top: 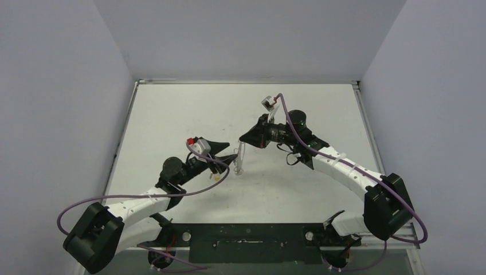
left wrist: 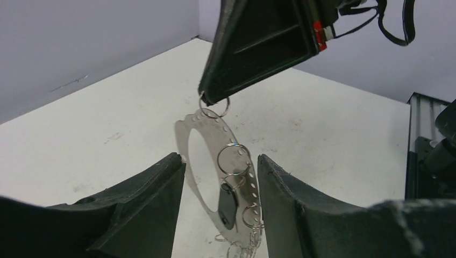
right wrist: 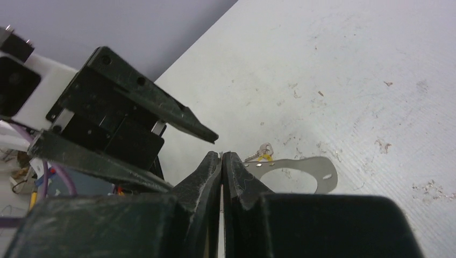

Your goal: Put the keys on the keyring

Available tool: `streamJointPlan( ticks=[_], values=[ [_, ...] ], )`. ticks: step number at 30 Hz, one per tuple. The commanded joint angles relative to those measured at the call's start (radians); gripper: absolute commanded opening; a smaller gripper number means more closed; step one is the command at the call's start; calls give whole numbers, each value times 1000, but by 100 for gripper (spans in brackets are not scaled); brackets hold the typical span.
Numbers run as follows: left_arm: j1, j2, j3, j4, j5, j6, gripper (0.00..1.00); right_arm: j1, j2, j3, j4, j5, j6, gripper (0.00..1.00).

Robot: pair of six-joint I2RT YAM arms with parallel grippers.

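The keyring (left wrist: 200, 126) is a flat silvery loop with holes and small rings along its edge. It hangs upright from my right gripper (left wrist: 211, 98), which is shut on a small ring at its top. A black-headed key (left wrist: 228, 201) hangs on one of its rings. My left gripper (left wrist: 220, 161) is open, one finger on each side of the loop's lower half. From above, both grippers, left (top: 232, 156) and right (top: 242, 139), meet at the keyring (top: 239, 162) over the table's middle. A yellow-headed key (top: 216, 177) lies on the table; it also shows in the right wrist view (right wrist: 263, 152).
The white table (top: 172, 114) has grey walls on three sides. Purple cables (top: 172, 196) loop along both arms. A black mounting bar (top: 246, 235) runs along the near edge. In the right wrist view the left gripper's fingers (right wrist: 177, 115) sit just beyond my shut right gripper (right wrist: 221, 155).
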Motion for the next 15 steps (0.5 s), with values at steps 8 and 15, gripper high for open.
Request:
streamJointPlan(
  ticks=[8, 15],
  values=[
    [191, 98, 17, 397, 231, -437, 50, -13, -73, 1, 183, -166, -4, 0],
    [193, 235, 88, 526, 352, -492, 45, 13, -56, 12, 195, -201, 3, 0]
  ],
)
